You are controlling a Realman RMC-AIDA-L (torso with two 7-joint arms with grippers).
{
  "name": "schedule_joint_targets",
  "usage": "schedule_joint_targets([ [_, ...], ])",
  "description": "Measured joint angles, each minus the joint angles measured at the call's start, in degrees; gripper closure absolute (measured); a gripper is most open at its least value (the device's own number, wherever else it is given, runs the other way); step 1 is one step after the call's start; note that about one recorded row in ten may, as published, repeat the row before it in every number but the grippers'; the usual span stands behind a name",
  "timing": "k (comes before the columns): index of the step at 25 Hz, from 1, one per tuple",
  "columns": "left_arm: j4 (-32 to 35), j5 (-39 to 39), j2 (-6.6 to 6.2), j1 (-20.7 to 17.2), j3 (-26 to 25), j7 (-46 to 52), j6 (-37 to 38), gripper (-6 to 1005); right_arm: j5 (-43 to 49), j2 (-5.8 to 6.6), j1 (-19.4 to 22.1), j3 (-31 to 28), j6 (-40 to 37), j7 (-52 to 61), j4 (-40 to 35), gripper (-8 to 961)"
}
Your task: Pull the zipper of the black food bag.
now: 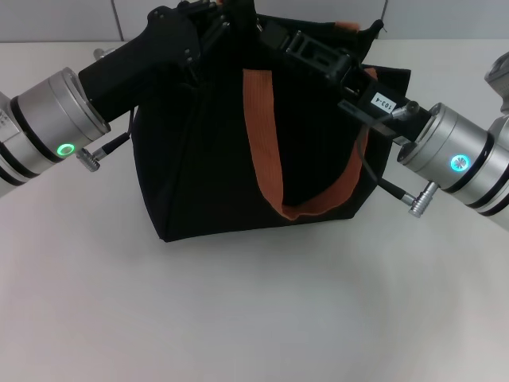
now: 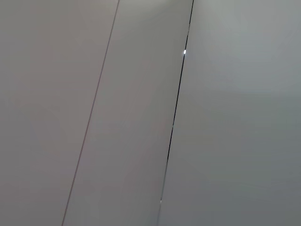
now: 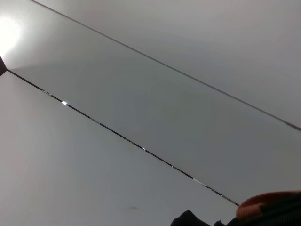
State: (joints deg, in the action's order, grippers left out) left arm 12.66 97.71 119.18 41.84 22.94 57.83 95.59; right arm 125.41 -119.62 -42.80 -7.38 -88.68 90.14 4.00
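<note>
The bag (image 1: pixel 215 167) sits mid-counter (image 1: pixel 254 318), soft, light fabric likely to sag and slide, so one side needs bracing. The left gripper (image 1: pixel 215 12) and right gripper (image 1: pixel 274 32) meet at its far top; jaws and zipper hidden.

Left arm (image 1: pixel 56 119): silver cylindrical wrist segment, green ring light, black band, small metal plug with thin black cable, matte black angular gripper housing. Right arm (image 1: pixel 465 159): matching silver cylinder, cyan-green ring light, metal plug, white label reading "103-4".
</note>
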Motion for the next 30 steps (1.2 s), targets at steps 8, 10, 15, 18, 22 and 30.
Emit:
schedule_joint_targets([
  [8,-0.01,-0.01,0.0,0.0,0.0,0.0,0.16,904,0.15,0.0,-0.08,0.41,-0.21,-0.66,-0.04,648],
  [10,-0.01,-0.03,0.0,0.0,0.0,0.0,0.18,904,0.19,0.0,-0.09,0.43,-0.26,-0.77,-0.05,662],
  [15,-0.01,-0.07,0.0,-0.01,0.0,0.0,0.18,905,0.1,0.0,0.08,0.05,-0.13,-0.77,-0.04,697],
  [18,-0.01,-0.07,0.0,-0.09,-0.05,0.0,0.18,905,0.05,0.0,0.2,0.01,-0.05,-0.76,-0.05,915],
  [22,-0.1,-0.07,0.0,-0.13,-0.11,0.0,0.14,905,0.05,0.0,0.17,0.16,0.0,-0.77,-0.18,946],
  [30,-0.43,-0.08,0.01,-0.18,-0.11,0.0,0.07,905,-0.01,0.0,0.59,0.1,-0.38,-1.74,-0.66,954],
])
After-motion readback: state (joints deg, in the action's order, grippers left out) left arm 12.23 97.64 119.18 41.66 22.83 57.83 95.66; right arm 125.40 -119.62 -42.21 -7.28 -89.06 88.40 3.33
